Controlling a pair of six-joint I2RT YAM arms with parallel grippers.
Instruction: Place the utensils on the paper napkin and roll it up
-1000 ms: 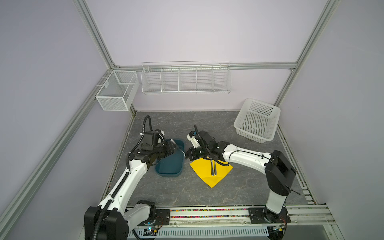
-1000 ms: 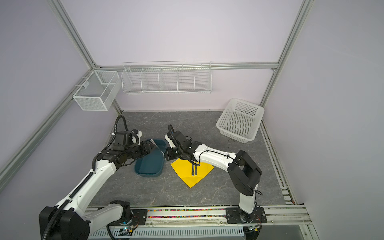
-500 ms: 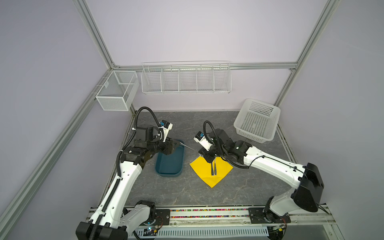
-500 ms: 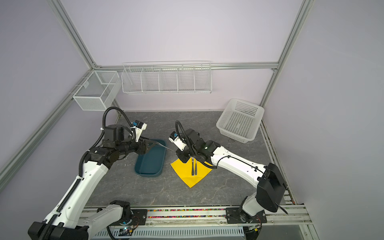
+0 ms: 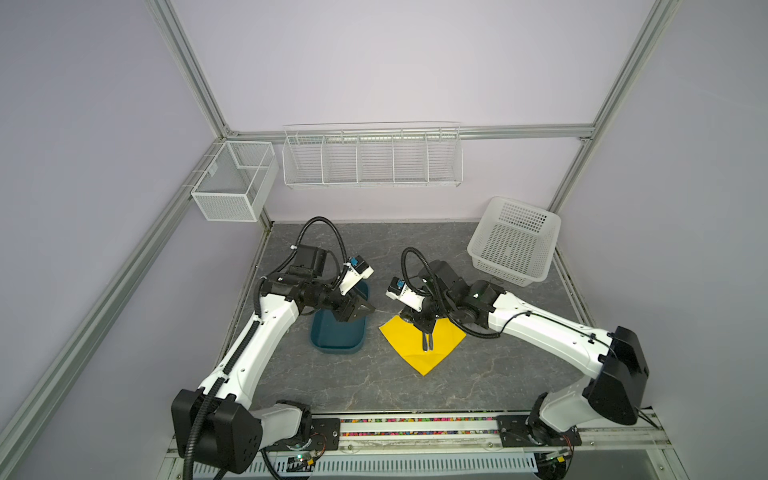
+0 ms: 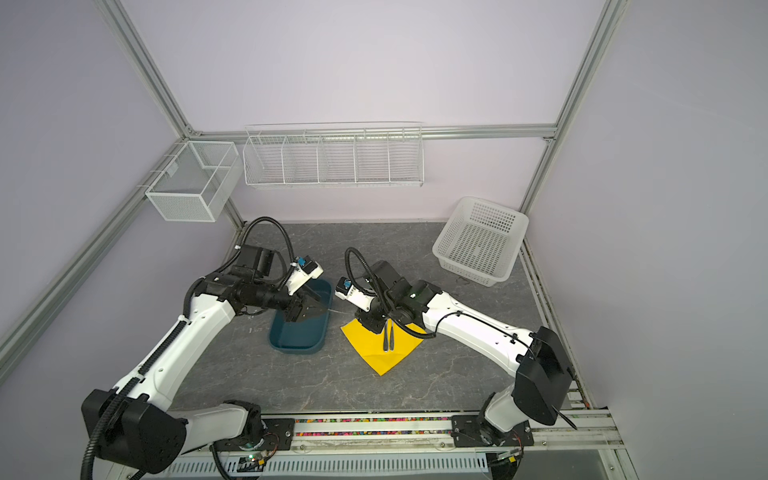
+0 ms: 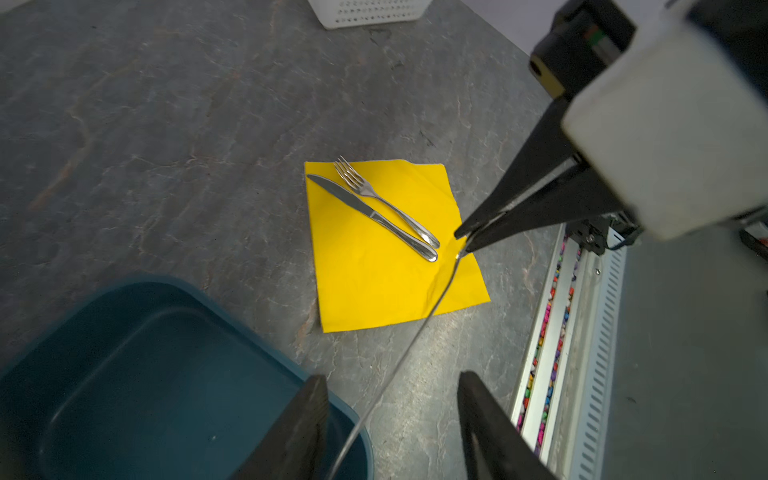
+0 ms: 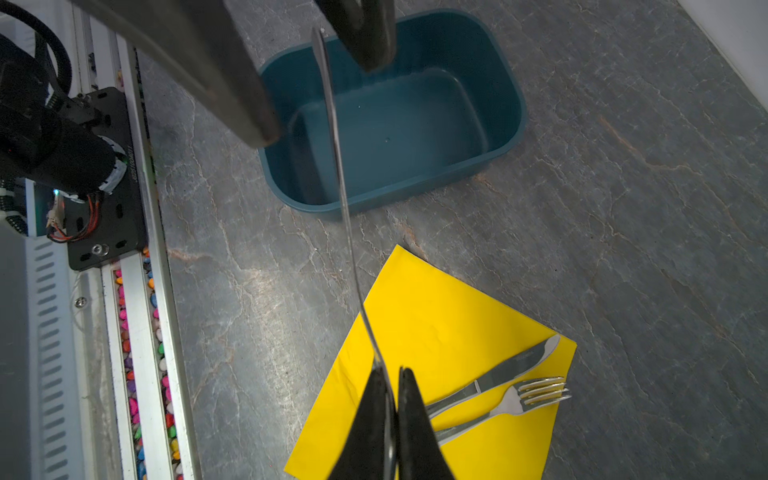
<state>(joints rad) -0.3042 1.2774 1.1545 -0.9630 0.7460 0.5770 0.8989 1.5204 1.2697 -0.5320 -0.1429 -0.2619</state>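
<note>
The paper napkin [image 7: 374, 274] lies flat on the tabletop [image 7: 166, 124], and we see the fork [image 7: 374, 195] and knife [image 7: 365, 212] side by side on it. The right tool [image 8: 392, 374] grips the spoon [image 8: 338, 166] above the napkin; the left tool [image 7: 392, 376] stands open around its other end, over the teal tray [image 8: 415, 191].

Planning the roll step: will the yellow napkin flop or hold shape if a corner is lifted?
Probably floppy: the napkin lies thin and flat, creased near one edge. Likely light; a push may slide it rather than fold it. The fork and knife resting on it may pin one side.
</note>
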